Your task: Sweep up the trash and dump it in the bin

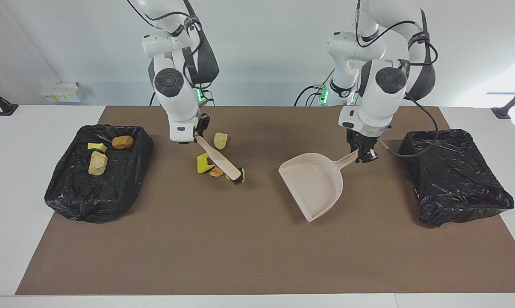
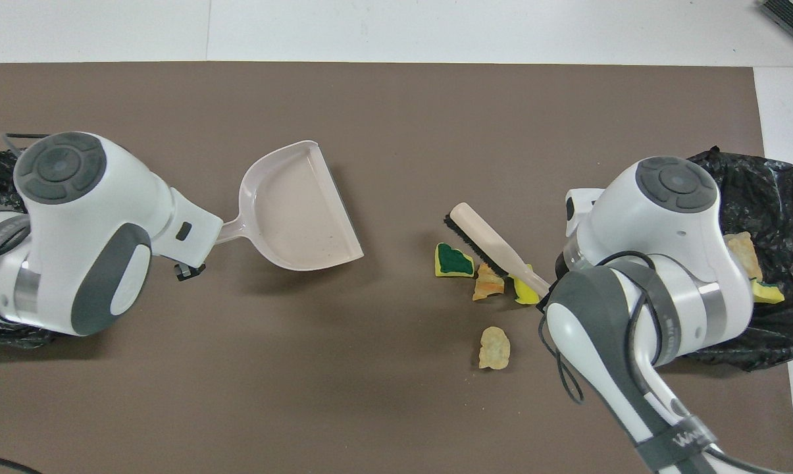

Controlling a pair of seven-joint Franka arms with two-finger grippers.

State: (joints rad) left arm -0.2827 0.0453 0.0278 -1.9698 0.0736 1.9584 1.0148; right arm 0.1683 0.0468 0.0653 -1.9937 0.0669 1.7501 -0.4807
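Observation:
My right gripper (image 1: 196,136) is shut on the handle of the beige brush (image 1: 221,160), whose bristle end is in the air over the brown mat. Around the brush lie a yellow sponge (image 1: 204,164), an orange lump (image 1: 216,172), a green-yellow sponge (image 1: 241,173) and a tan lump (image 1: 220,140). In the overhead view they are the yellow sponge (image 2: 522,289), orange lump (image 2: 487,283), green sponge (image 2: 453,261) and tan lump (image 2: 494,347). My left gripper (image 1: 365,155) is shut on the handle of the beige dustpan (image 1: 315,182), in the air above the mat and apart from the trash.
A black-bagged bin (image 1: 69,192) at the right arm's end holds a yellow sponge (image 1: 97,147), an orange lump (image 1: 123,141) and a beige lump (image 1: 97,164). A second black-bagged bin (image 1: 454,179) stands at the left arm's end. The brown mat (image 1: 257,256) covers the table's middle.

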